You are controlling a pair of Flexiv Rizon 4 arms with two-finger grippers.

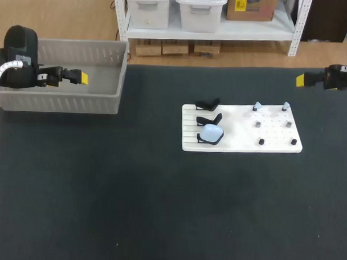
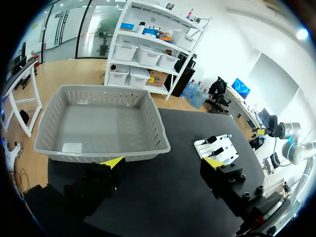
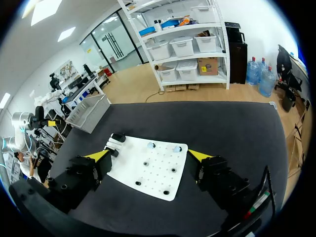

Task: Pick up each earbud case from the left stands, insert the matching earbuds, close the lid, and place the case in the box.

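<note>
left gripper (image 2: 164, 163) fingers apart, empty, just short of box (image 1: 60, 101) wall | right gripper (image 3: 148, 154) fingers apart, empty, board (image 1: 241, 141) ahead | case (image 1: 211, 133) on stand, well to the right of left gripper | step: fetch case — descend from above, pinch sides, lift straight | room: wide mat ahead — mind box wall, empty stands (image 1: 208, 112) beside case

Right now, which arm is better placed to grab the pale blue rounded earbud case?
Right, probably. The open right gripper is nearer the pale blue rounded earbud case, the white board straight ahead. The left gripper hangs over the grey plastic box, farther off.
</note>
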